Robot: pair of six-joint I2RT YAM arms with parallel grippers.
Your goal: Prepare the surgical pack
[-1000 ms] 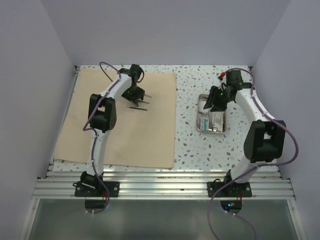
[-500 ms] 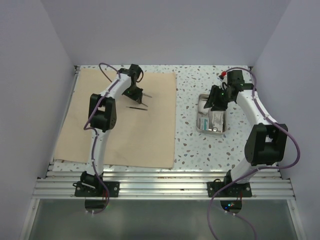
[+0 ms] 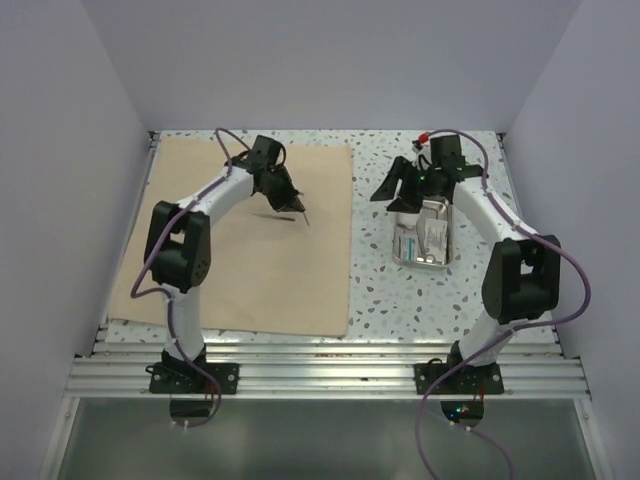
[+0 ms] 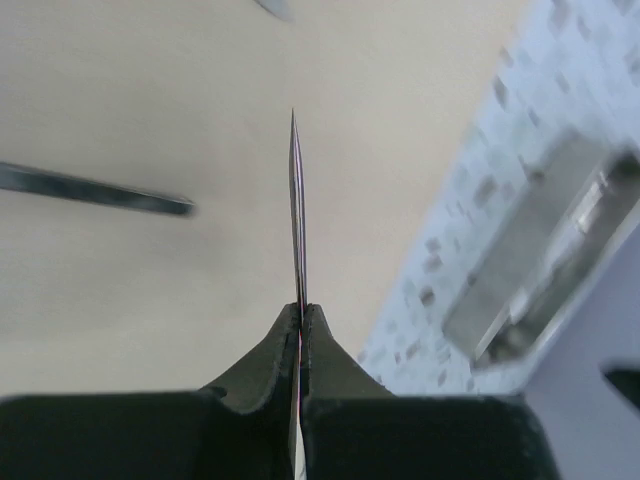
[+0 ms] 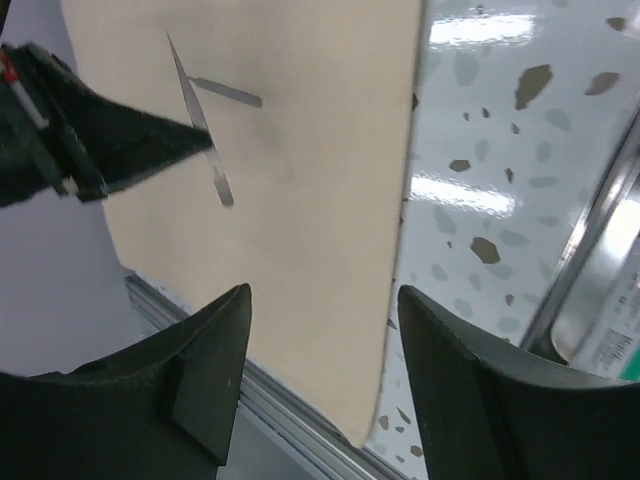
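The surgical pack's tan cloth (image 3: 230,270) lies spread flat on the desk (image 3: 375,270), with the other pack parts on it or beside it.

**View differences**
- Top external view: shows the whole cloth. The steel tray (image 3: 396,240) stands on the desk just off the cloth's right edge, apart from it.
- Left wrist view: shows the grip itself. The left end effector (image 4: 300,312) is closed on a thin steel instrument (image 4: 296,210), held edge-on above the cloth, point away from the camera.
- A second instrument (image 4: 100,190) lies on the cloth, left of the held one in this view.
- Right wrist view: the right end effector (image 5: 322,295) has its fingers (image 5: 210,360) spread apart with nothing between them. It hangs over the cloth's right edge and the bare desk beside it.
- This view also shows both instruments against the cloth from the side.

**Hidden or unclear**
- In the top external view, the tray contents read as white items, one of them a packet with green print.
- In the left wrist view, the tray is blurred, and a grey sliver at the top edge is cut off and cannot be identified.
- In the right wrist view, only the tray's rim and one corner of a white packet (image 5: 620,340) fall inside the frame.

**Markings**
- The packet carries green and dark print. It is too small to read.
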